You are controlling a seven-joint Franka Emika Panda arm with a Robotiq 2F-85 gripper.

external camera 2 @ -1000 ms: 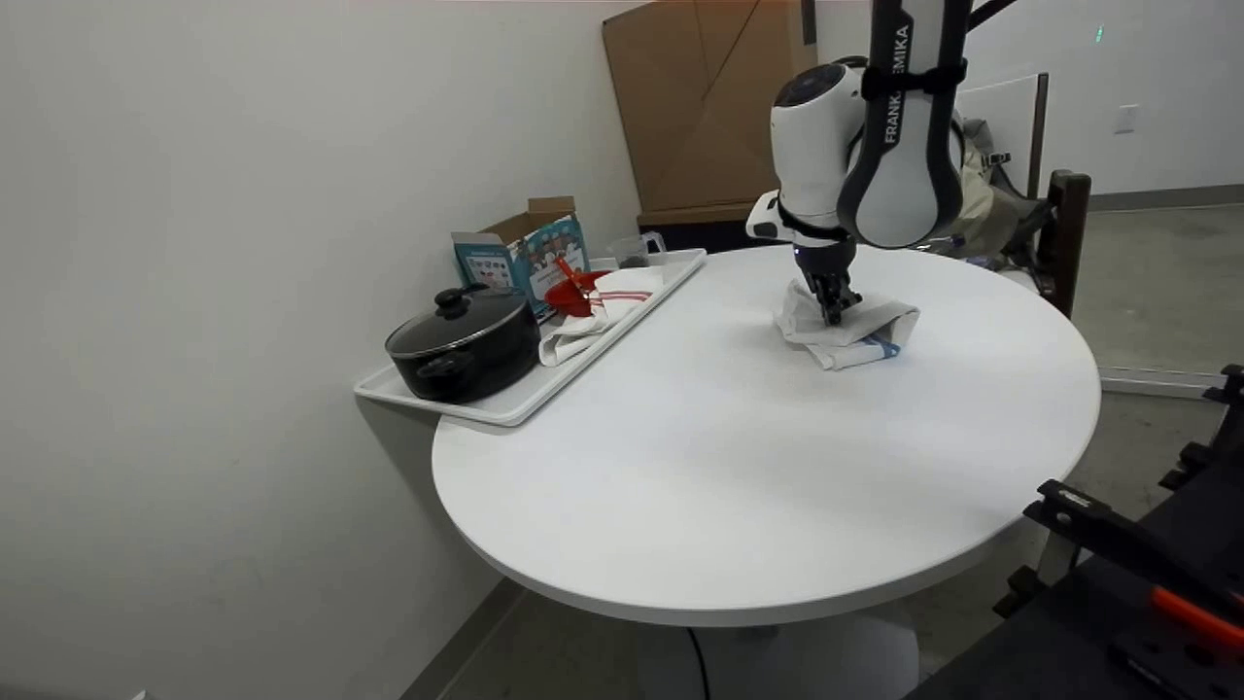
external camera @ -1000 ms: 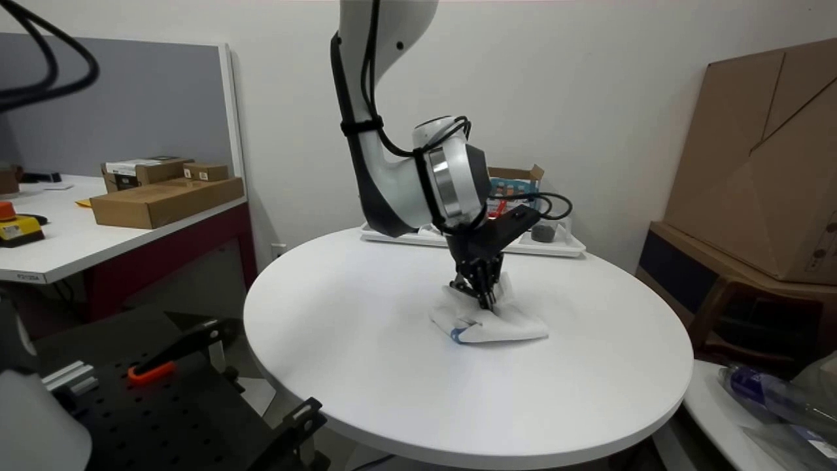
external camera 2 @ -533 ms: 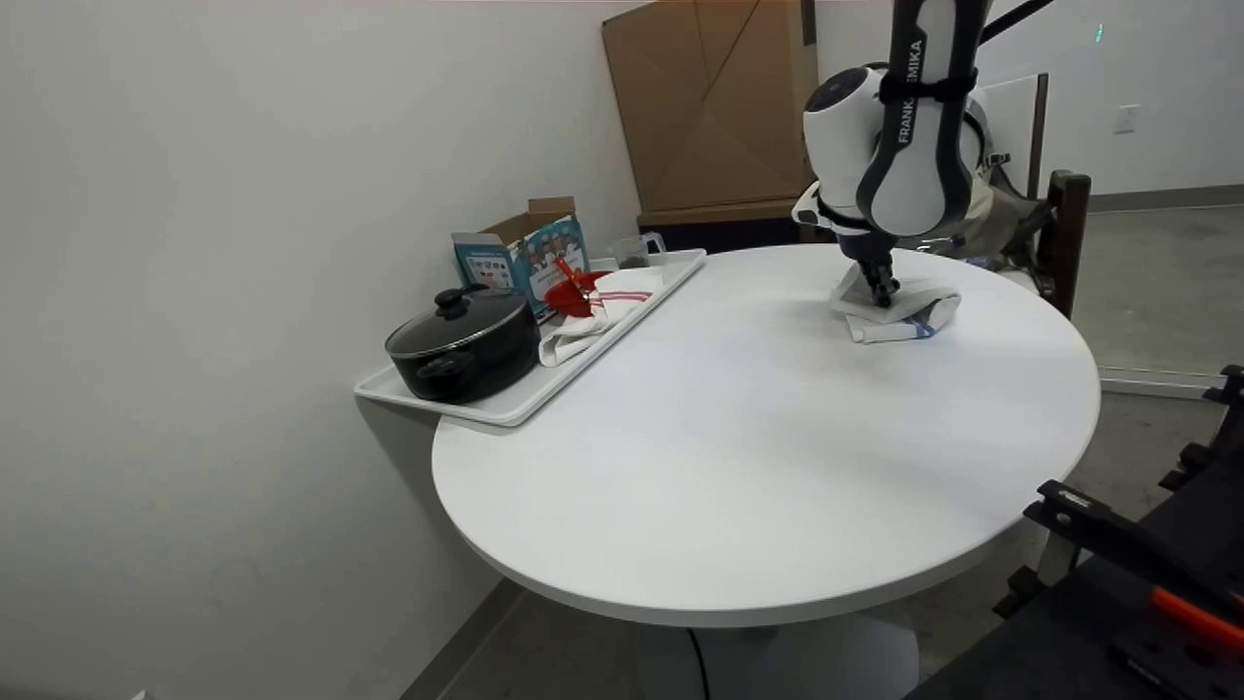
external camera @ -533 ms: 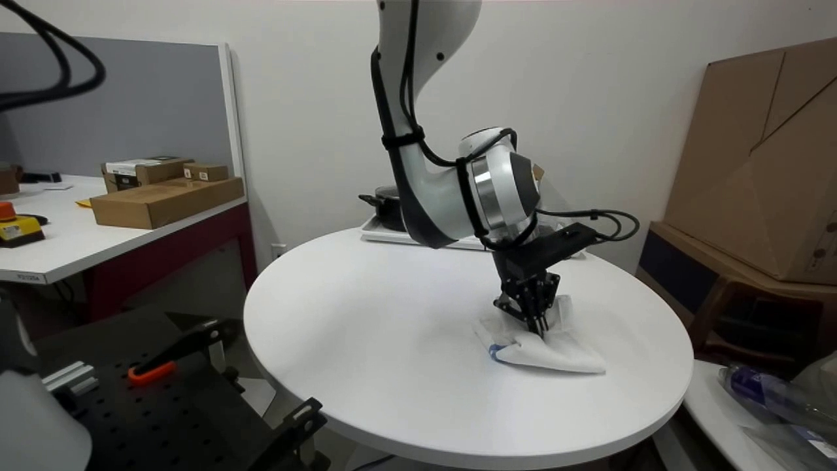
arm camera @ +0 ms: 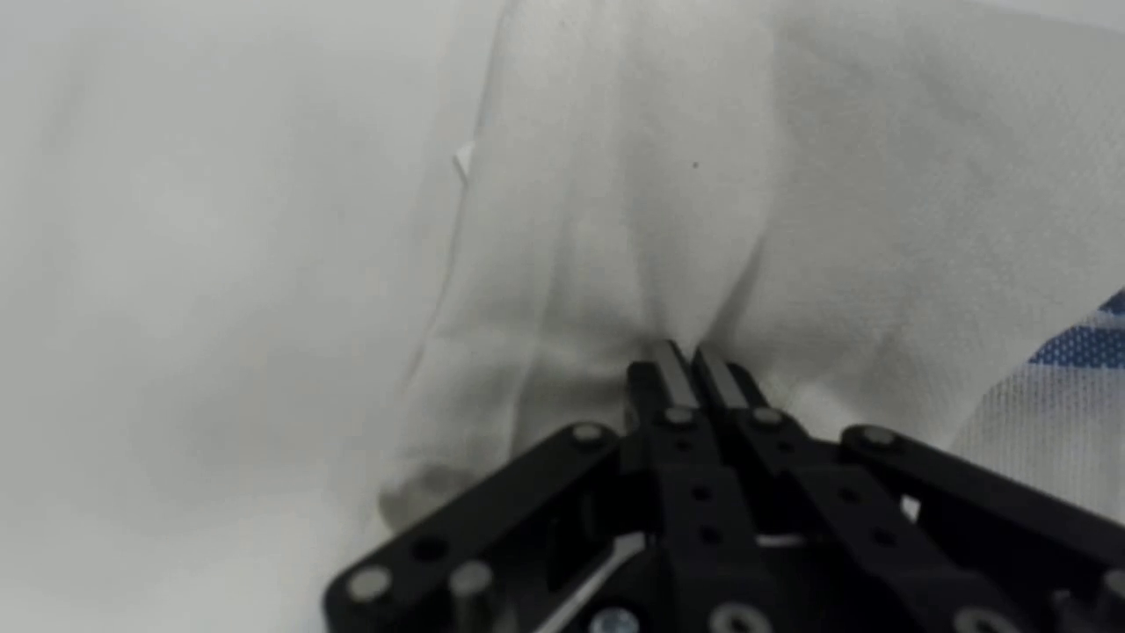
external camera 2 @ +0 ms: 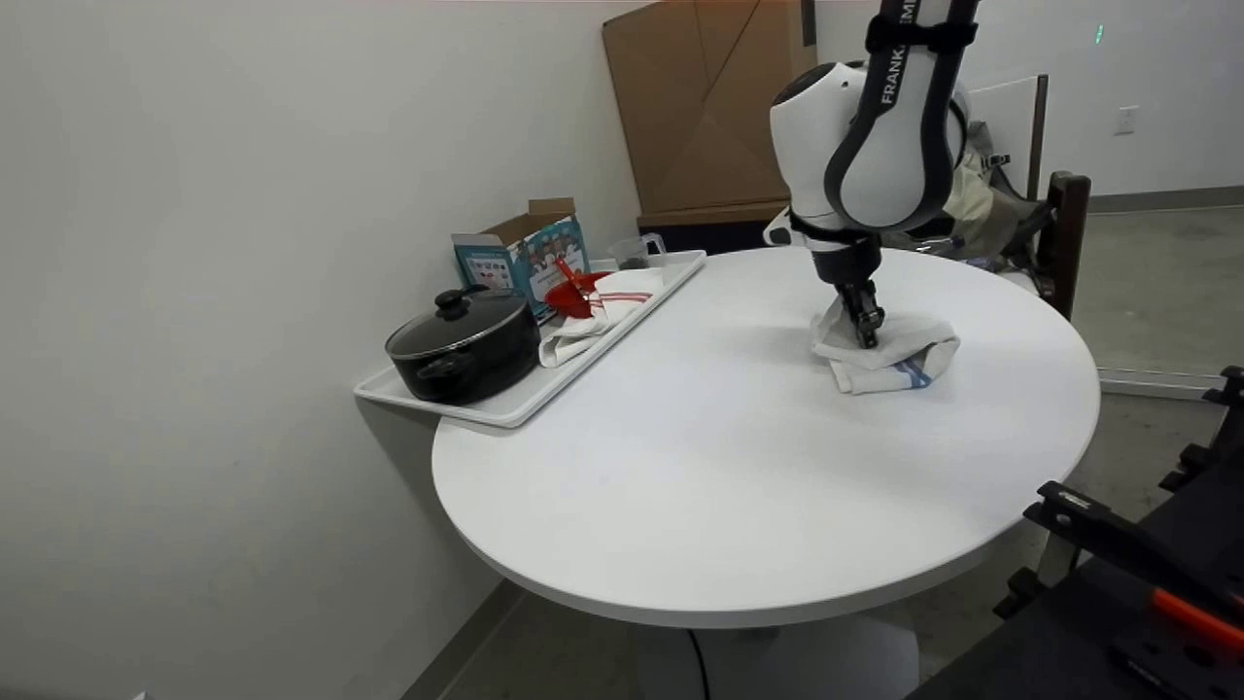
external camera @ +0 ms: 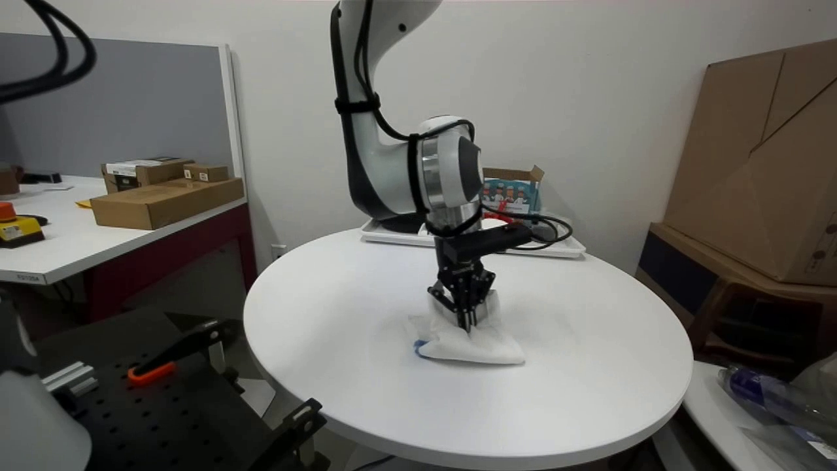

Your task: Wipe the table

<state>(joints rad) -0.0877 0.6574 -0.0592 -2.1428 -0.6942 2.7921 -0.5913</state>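
The round white table (external camera: 340, 366) shows in both exterior views. On it lies a crumpled white cloth (external camera: 480, 347) with a blue stripe, right of the table's middle in an exterior view (external camera 2: 914, 340). From above, my gripper (external camera: 467, 320) points down into the cloth, its fingertips sunk among the folds. In the wrist view the cloth (arm camera: 879, 176) fills most of the picture, and the gripper (arm camera: 688, 350) is shut, its fingers nearly together with creases running into them. The pinched bit between the fingertips is hidden.
At the table's back edge by the wall, a white tray (external camera 2: 437, 409) holds a black lidded pot (external camera 2: 466, 355), an opened blue box (external camera 2: 549, 258), a red item (external camera 2: 571, 297) and a red-striped towel (external camera 2: 583, 331). A dark pegboard bench with clamps (external camera: 294, 425) stands close to the table.
In an exterior view, gripper and cloth first slid right and nearer the camera, then back left, ending slightly nearer than at the start. The fingers stayed shut on the cloth.
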